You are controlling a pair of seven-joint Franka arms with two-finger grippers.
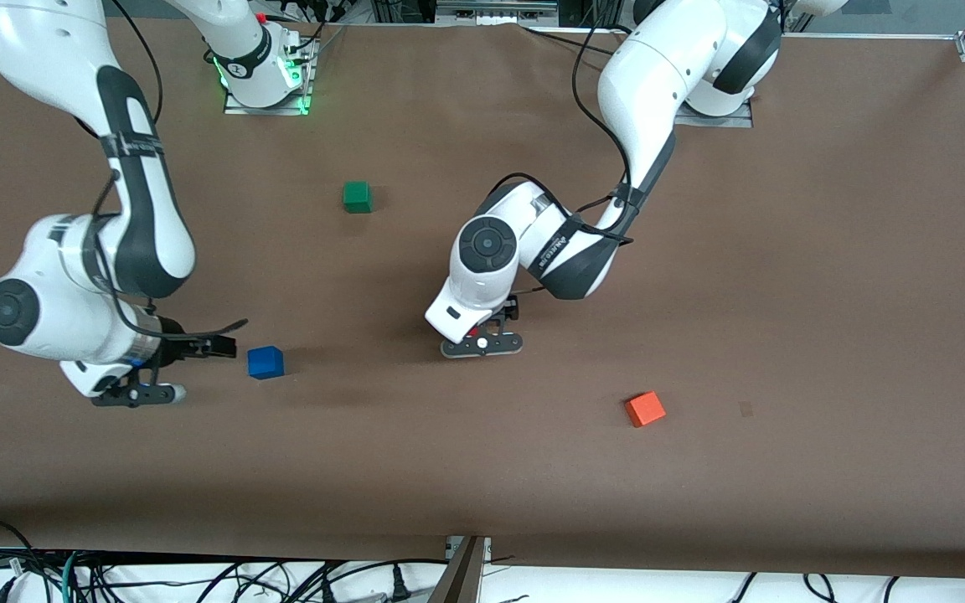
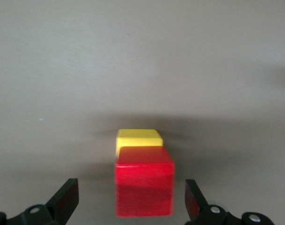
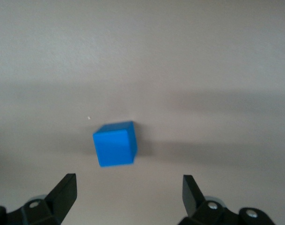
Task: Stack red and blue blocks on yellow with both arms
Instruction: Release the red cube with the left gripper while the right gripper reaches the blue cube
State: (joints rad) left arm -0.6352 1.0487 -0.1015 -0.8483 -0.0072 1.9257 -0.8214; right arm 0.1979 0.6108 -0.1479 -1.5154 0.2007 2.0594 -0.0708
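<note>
- Orange cube [image 1: 644,409] lies nearest the camera; one green cube [image 1: 357,197] too.
- Red block [image 2: 143,181] sits on yellow [image 2: 138,139], between my left tool's [image 2: 130,201] wide-open fingers.
- Blue block [image 1: 265,362] rests on the worktop [image 1: 826,293] beside my right tool [image 1: 214,345], open and empty.

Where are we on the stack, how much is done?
Done: the red block sits on the yellow block, and the left claw is open around it, fingers apart from its sides. In hand: nothing gripped; the right claw is open over the table by the blue block, which lies alone on the table toward the right arm's end. Left: grasp blue and set it on red.
</note>
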